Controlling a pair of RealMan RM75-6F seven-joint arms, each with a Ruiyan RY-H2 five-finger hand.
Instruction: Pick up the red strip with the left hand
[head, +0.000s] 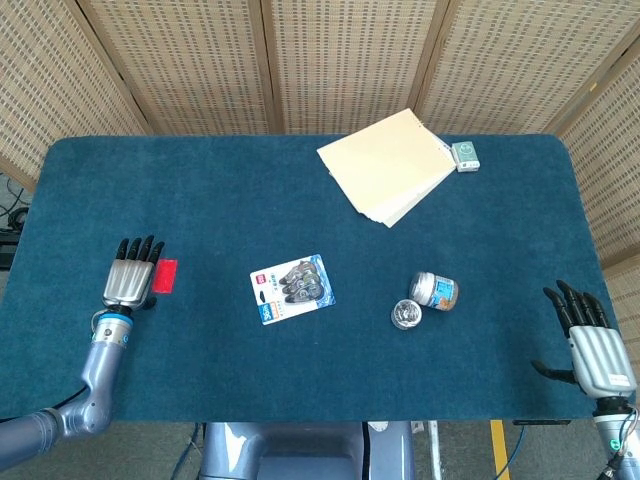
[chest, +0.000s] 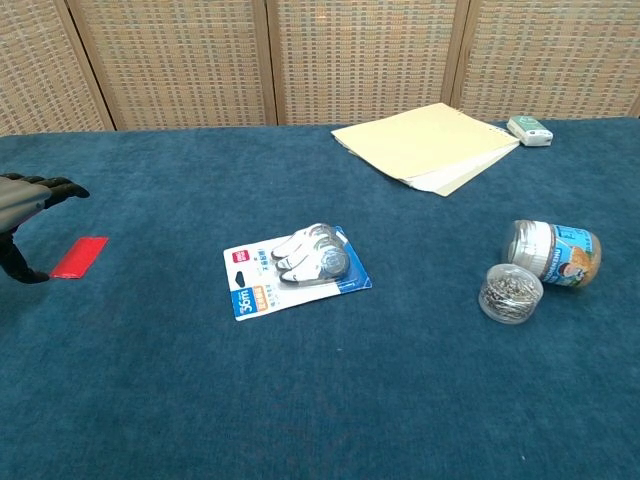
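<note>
The red strip (head: 166, 275) (chest: 79, 257) lies flat on the blue table cloth at the left side. My left hand (head: 131, 278) (chest: 22, 218) hovers just left of it, fingers stretched out and apart, thumb tip close to the strip's near end, holding nothing. In the head view the hand is beside the strip's left edge. My right hand (head: 587, 338) stays at the table's near right corner, fingers spread and empty; the chest view does not show it.
A blister pack of correction tapes (head: 291, 287) (chest: 294, 268) lies mid-table. A tipped jar (head: 436, 290) (chest: 553, 247) and a round clear tub of clips (head: 405, 316) (chest: 511, 293) sit to the right. Cream folders (head: 390, 164) (chest: 427, 145) and a small box (head: 465, 154) (chest: 529, 130) lie at the back right.
</note>
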